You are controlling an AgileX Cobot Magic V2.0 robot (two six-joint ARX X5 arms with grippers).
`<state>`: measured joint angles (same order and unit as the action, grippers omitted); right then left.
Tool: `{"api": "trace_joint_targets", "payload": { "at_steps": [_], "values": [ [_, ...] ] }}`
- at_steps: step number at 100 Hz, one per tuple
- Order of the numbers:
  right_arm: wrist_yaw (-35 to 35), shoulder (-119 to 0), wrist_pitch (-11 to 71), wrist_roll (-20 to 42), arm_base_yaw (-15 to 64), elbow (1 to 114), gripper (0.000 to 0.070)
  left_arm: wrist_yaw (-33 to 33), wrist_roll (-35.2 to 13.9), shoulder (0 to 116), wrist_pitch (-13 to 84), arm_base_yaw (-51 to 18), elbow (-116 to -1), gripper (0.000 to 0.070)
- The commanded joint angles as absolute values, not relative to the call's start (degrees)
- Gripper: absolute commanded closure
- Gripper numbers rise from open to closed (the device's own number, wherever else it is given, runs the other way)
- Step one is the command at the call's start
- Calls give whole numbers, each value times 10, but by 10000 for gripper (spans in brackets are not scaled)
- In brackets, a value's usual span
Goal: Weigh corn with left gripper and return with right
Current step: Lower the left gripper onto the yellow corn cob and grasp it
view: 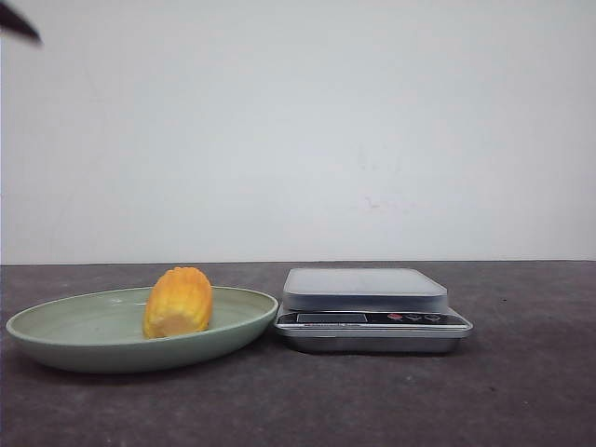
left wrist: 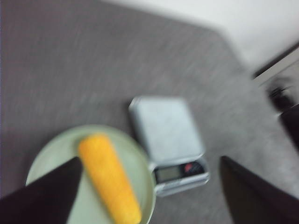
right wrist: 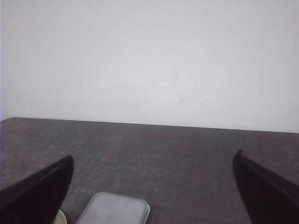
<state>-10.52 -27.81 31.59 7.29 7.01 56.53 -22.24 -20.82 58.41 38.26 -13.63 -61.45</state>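
The yellow-orange corn point(view: 178, 302) lies in a pale green plate point(view: 65, 337) at the table's left. It also shows in the blurred left wrist view point(left wrist: 109, 177), on the plate point(left wrist: 140, 172). The kitchen scale point(view: 368, 307) stands just right of the plate, its pan bare. My left gripper point(left wrist: 152, 186) is open and empty, high above plate and scale; only a black tip point(view: 19, 22) shows in the front view's top left corner. My right gripper point(right wrist: 154, 186) is open and empty, above the table.
A white wall stands behind the dark grey table point(view: 521, 391). In the left wrist view a dark object point(left wrist: 285, 100) lies beyond the table's far edge. The plate's rim nearly touches the scale's left side.
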Motion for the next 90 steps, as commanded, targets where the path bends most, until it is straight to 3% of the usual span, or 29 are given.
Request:
{"api": "trace_joint_targets", "payload": {
  "at_steps": [1, 28, 62, 64, 67, 73, 76, 79, 90],
  "values": [
    [-105, -283, 318, 72, 70, 570, 0, -202, -228, 625, 382, -165, -624, 243],
    [-104, -284, 383, 72, 70, 570, 0, -177, -234, 816, 356, -234, -624, 226],
    [-105, -283, 447, 76, 70, 570, 0, -176, -238, 984, 347, -255, -624, 236],
    [-105, -283, 446, 76, 70, 570, 0, -176, -239, 989, 348, -256, -624, 255],
    [-104, -283, 446, 76, 70, 570, 0, -178, -239, 995, 350, -258, -624, 342],
    [-104, -283, 446, 75, 70, 570, 0, -189, -234, 1001, 352, -261, -624, 700],
    [-104, -283, 446, 75, 70, 570, 0, -192, -232, 1001, 350, -262, -624, 671],
    [-103, -283, 446, 75, 70, 570, 0, -194, -231, 1000, 348, -263, -624, 700],
    [-98, -283, 446, 75, 70, 570, 0, -215, -224, 980, 347, -264, -638, 700]
  ]
}}
